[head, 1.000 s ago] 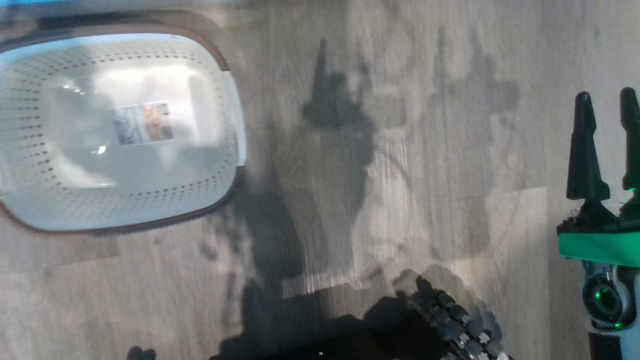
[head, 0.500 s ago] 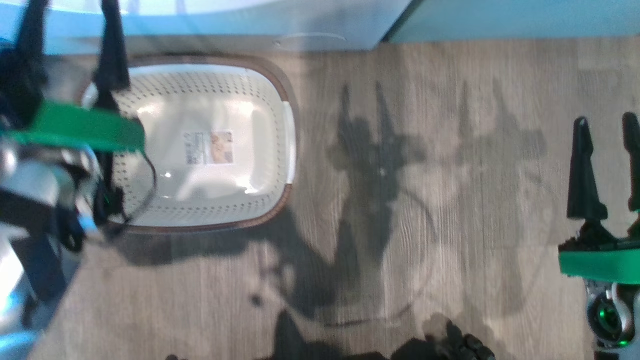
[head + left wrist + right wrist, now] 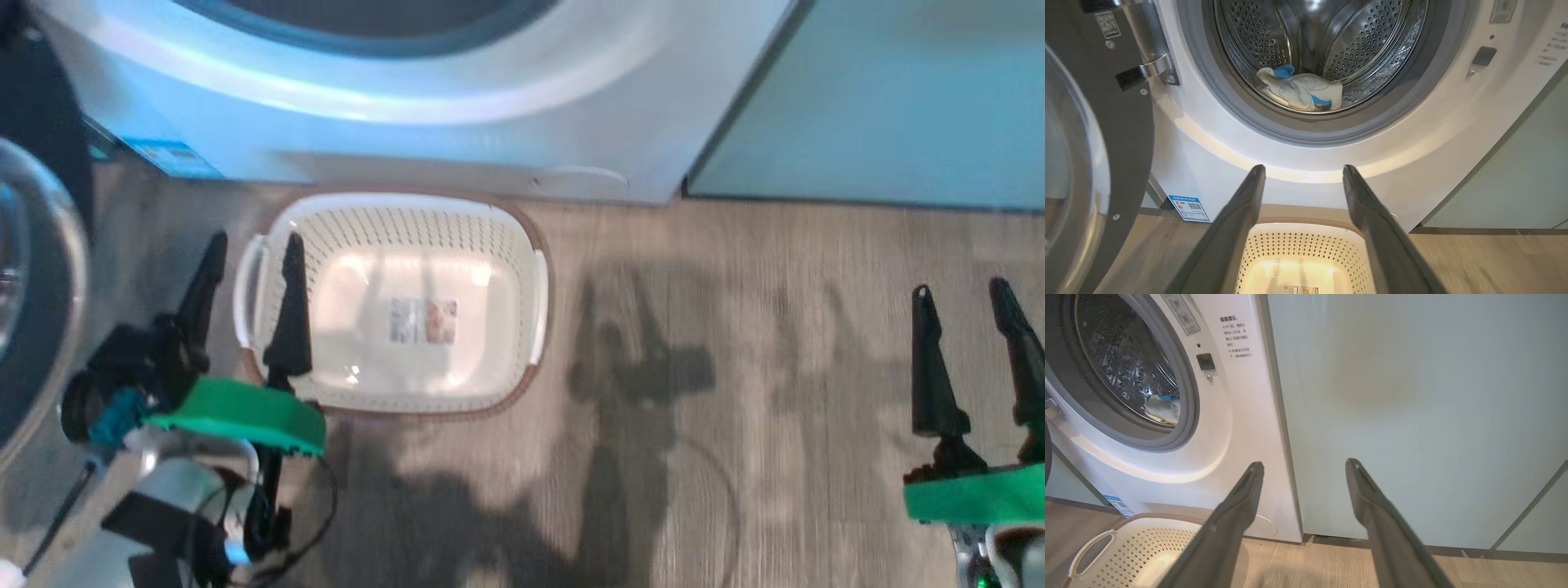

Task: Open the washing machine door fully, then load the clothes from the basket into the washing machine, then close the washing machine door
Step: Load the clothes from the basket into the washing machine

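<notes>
The clothes (image 3: 1302, 92) are seen lying low in the steel drum (image 3: 1363, 36), pale yellow with blue pieces among them. The basket (image 3: 408, 229) is shown bare inside but for its label, and it is set on the floor (image 3: 735, 327) just before the washing machine (image 3: 408, 139). Loading is therefore judged done, and shutting the machine is taken to be the step left.

The washing machine door (image 3: 1128, 139) is swung wide on its hinge (image 3: 1147, 69) at the left of the opening, with its inner face and glass bulge turned towards the robot's right. In the head view it is found at the far left edge, just beside the left tool (image 3: 255, 241) on that tool's outer side. The basket lies on the inner side, and one finger is seen over its left handle. The left tool is held spread wide, with nothing between its fingers, and is pointed at the machine's front.

The right tool (image 3: 960, 287) is likewise spread and empty. It is held well apart to the right over bare floor, facing the pale green cabinet (image 3: 1412, 396).

The door is thus judged far nearer the left arm. A sweep from left to right, against the door's outer face, is what the closing appears to call for. The basket below would have to be cleared.
</notes>
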You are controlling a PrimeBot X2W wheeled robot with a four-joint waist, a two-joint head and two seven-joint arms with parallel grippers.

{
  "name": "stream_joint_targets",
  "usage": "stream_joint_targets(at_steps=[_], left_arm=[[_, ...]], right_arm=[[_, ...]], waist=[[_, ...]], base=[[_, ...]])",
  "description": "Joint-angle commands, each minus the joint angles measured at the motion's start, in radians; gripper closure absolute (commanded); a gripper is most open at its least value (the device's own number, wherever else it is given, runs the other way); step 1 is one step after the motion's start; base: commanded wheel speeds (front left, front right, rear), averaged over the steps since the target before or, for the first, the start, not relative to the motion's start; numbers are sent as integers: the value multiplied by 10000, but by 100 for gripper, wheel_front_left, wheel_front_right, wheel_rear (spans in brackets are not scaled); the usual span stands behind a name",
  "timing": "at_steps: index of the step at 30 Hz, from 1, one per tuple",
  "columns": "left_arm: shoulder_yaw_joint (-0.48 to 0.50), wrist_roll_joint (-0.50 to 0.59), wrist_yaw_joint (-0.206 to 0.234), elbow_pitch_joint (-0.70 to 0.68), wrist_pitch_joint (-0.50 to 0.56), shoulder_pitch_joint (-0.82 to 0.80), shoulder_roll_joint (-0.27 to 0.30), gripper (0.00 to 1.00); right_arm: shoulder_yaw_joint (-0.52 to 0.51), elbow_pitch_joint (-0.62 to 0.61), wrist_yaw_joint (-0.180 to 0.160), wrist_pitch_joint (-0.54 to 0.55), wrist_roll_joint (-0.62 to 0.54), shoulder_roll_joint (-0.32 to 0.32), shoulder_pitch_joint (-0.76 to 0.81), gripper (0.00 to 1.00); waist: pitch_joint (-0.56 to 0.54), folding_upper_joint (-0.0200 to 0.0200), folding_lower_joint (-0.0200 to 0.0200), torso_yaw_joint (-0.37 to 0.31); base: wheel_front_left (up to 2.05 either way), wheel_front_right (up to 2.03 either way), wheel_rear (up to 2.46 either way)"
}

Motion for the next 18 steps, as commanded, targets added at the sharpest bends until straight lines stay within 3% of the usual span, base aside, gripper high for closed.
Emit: stream_joint_targets(at_steps=[1, 11, 18], left_arm=[[359, 0, -29, -199, -97, -12, 180, 0], [423, -99, -323, 336, -159, 992, -379, 0], [516, -592, -1122, 765, -166, 1428, -496, 0]], right_arm=[[129, -258, -29, -65, -56, -169, 131, 0], [179, 50, -29, -65, -230, -169, 712, 0], [158, 144, -29, 50, -291, -169, 1007, 0]], waist=[[-659, -1, 2, 354], [-2183, -1, 2, 609], [-2946, -1, 2, 654]], base=[[0, 0, 0], [0, 0, 0], [0, 0, 0]])
